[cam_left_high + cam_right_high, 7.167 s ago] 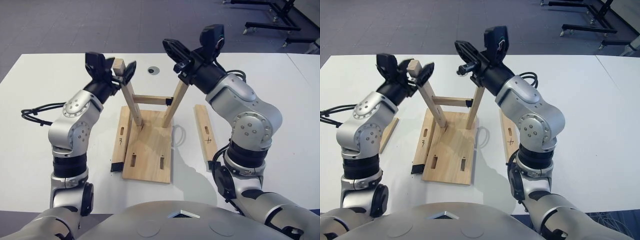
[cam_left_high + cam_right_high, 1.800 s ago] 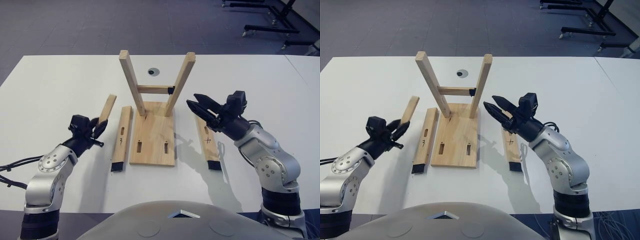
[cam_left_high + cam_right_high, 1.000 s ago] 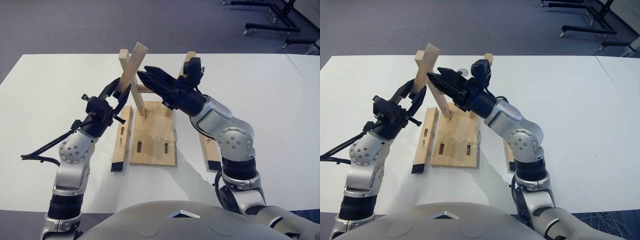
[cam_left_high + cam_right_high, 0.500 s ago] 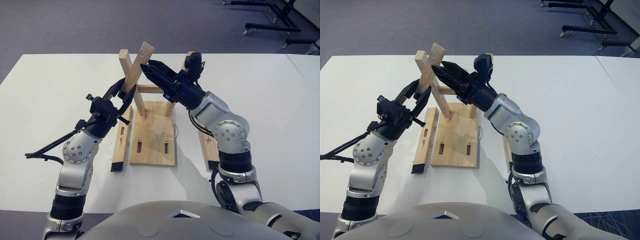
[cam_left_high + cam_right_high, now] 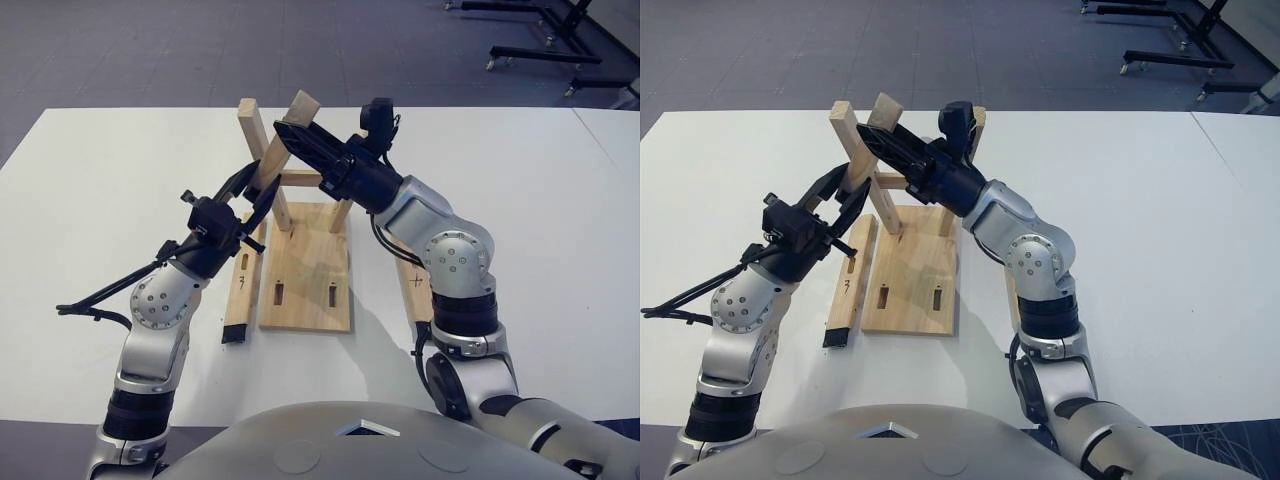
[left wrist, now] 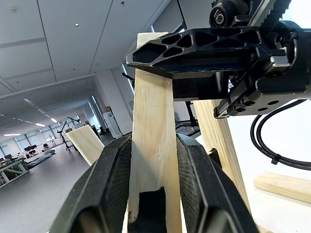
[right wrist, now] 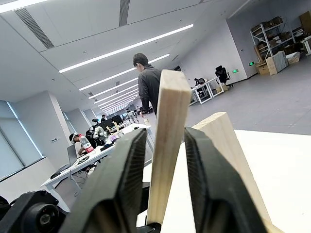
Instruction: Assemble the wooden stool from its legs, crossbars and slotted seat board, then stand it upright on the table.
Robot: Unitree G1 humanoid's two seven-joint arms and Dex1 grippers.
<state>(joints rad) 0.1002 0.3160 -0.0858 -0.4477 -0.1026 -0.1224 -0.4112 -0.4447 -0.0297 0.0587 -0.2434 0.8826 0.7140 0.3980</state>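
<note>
The slotted seat board (image 5: pixel 305 290) lies flat mid-table. Two legs stand in its far slots, joined by a crossbar (image 5: pixel 300 178); the left standing leg (image 5: pixel 247 118) is plain to see, the right one is mostly hidden behind my right arm. A loose leg (image 5: pixel 302 106) is held tilted above the board's far left, crossing in front of the left standing leg. My left gripper (image 5: pixel 252 190) is shut on its lower part (image 6: pixel 153 121). My right gripper (image 5: pixel 292 135) is closing on its upper part, a finger on each side (image 7: pixel 165 133).
A loose wooden piece with a black end (image 5: pixel 240 285) lies along the board's left side, under my left arm. Another loose piece (image 5: pixel 410 280) lies to the board's right, partly under my right arm. The white table (image 5: pixel 560 260) has free room left and right.
My left gripper picked the loose leg off the table and raised it over the board. My right gripper swung in from the right and is closing over the leg's upper end.
</note>
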